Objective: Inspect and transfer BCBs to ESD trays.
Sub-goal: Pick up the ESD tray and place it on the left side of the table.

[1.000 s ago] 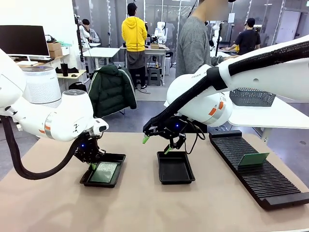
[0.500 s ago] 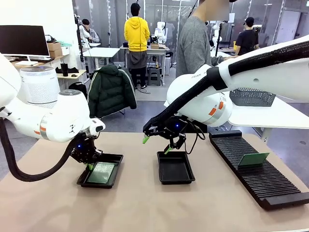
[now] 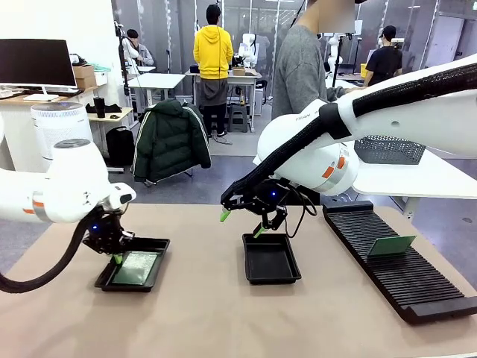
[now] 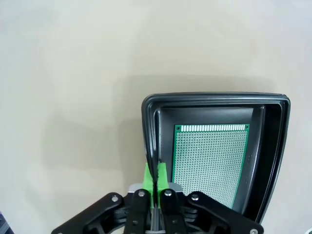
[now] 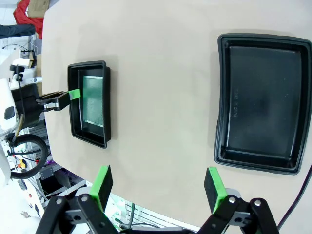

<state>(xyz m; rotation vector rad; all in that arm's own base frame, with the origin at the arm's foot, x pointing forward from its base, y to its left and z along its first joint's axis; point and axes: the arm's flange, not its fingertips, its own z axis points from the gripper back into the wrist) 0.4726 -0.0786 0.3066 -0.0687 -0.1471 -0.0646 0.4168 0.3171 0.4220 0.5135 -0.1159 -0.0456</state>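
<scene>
Left side: the left arm reaches in low over the table (image 3: 223, 321), its wrist bent down toward the middle of the left tray's left wall. The left gripper (image 3: 117, 259) is closed, its green pads pinching that tray's side wall, one pad inside and one outside, as the left wrist view shows (left gripper (image 4: 156, 171), left tray (image 4: 214, 97)). A board (image 3: 136, 267) lies flat on this tray's floor. Its face (image 4: 209, 161) is a fine grid of holes with a row of pads along one short edge and carries no readable print. A small embossed mark on the tray's inner wall is too faint to read.

Centre: the right gripper (image 3: 241, 223) hangs above the table, just beyond the far left corner of the middle tray (image 3: 246, 257), touching nothing. Its fingers are spread wide with nothing between them (right gripper (image 5: 157, 170)). From that wrist, the middle tray (image 5: 219, 97) shows a bare floor with an illegible embossed mark, and the left tray (image 5: 107, 107) lies well apart. Small grey lettering on the right arm's shell is too small to read. A person (image 3: 298, 67) in a grey top stands behind.

Right side: a long ribbed rack (image 3: 417, 287) holds a second board (image 3: 391, 246), tilted on edge in its slots.
</scene>
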